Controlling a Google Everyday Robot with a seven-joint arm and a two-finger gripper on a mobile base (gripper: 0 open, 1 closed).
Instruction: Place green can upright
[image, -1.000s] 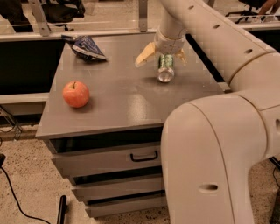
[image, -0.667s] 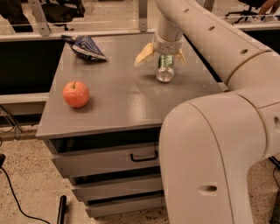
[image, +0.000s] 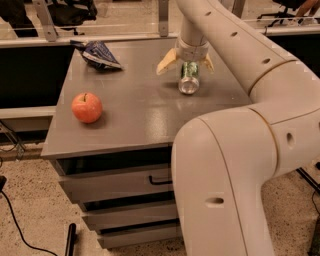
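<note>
The green can (image: 189, 75) lies on the grey cabinet top (image: 140, 110) at the back right, its silver end facing me. My gripper (image: 185, 63) hangs from the arm directly over the can. Its two tan fingers (image: 165, 62) are spread wide on either side of the can's far end and do not visibly press on it. The gripper is open. The can's far end is hidden under the wrist.
A red apple (image: 87, 107) sits at the front left of the cabinet top. A dark blue chip bag (image: 98, 53) lies at the back left. The arm's large white body (image: 225, 180) fills the right foreground. The cabinet has drawers (image: 125, 185) below.
The arm has shifted very slightly; the can and gripper stay in the same place, with the fingers still spread around the can.
</note>
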